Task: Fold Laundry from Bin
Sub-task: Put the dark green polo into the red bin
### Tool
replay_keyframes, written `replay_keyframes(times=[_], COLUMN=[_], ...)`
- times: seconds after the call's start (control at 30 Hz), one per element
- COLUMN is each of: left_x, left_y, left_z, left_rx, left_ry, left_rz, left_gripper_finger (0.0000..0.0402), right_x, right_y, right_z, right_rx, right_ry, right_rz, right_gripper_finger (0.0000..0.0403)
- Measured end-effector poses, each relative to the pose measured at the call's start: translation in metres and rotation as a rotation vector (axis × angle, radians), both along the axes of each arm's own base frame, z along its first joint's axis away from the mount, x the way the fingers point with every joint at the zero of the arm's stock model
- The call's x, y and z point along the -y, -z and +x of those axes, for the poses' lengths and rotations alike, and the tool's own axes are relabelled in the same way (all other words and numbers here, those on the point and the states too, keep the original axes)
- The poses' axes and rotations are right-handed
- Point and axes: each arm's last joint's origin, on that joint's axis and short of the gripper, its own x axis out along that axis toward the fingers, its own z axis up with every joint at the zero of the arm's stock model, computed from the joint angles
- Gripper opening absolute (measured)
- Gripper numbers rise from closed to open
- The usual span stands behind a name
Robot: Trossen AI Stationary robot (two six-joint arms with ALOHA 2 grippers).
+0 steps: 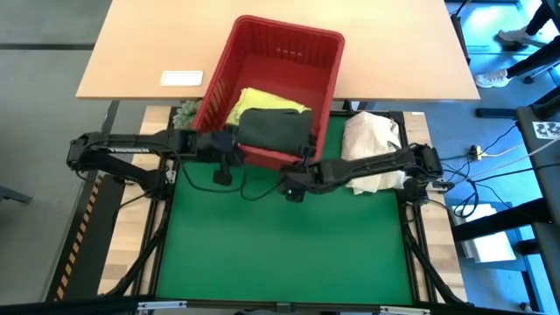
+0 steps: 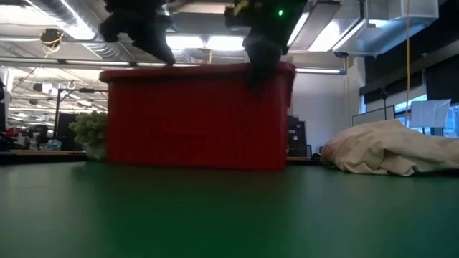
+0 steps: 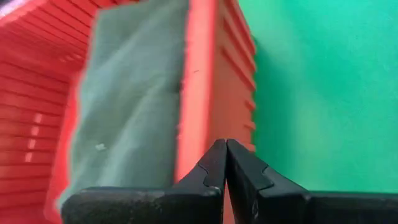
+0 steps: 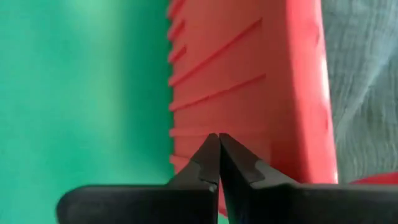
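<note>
The red bin (image 1: 289,26) stands tilted at the far middle of the green mat. In it lie a bright yellow garment (image 1: 262,98) and, on top near the front wall, a dark green-black garment (image 1: 273,129). My left gripper (image 1: 234,143) is shut, its tips (image 3: 225,143) just above the bin's near rim (image 3: 199,74) toward the left corner. My right gripper (image 1: 308,160) is shut too. Its tips (image 4: 219,135) hang before the bin's near outer wall (image 4: 236,74), close under the rim. In the low view both grippers come down at the bin's (image 2: 193,122) top edge.
A cream-white cloth bundle (image 1: 372,144) lies on the mat right of the bin, under my right arm. A small green spiky ball (image 1: 185,114) sits at the bin's left. The wooden table beyond holds a white card (image 1: 181,78). The green mat (image 1: 280,245) stretches toward the near edge.
</note>
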Motion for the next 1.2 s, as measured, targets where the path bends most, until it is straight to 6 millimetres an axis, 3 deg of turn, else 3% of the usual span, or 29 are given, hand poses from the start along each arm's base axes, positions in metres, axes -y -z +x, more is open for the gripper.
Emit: replay_keyframes(times=[0.2,0.87,1.2], left_x=[-0.021,-0.081,-0.087], left_y=[-0.006,-0.011,-0.019], left_z=[0.003,-0.014,-0.015], left_rx=[0.094,0.090,0.140], left_ry=[0.001,-0.169,-0.221], left_rz=[-0.032,0.107,0.194], left_gripper_finger=[0.0003,0.0004,0.0005], right_x=[0.027,0.092,0.138], right_y=[0.000,-0.014,-0.018], right_z=[-0.007,-0.016,-0.017], right_rx=[-0.068,-0.077,-0.024], right_ry=[0.094,0.180,0.192], right_rz=[-0.049,-0.092,-0.057], right_gripper_finger=[0.0005,0.0005,0.0005])
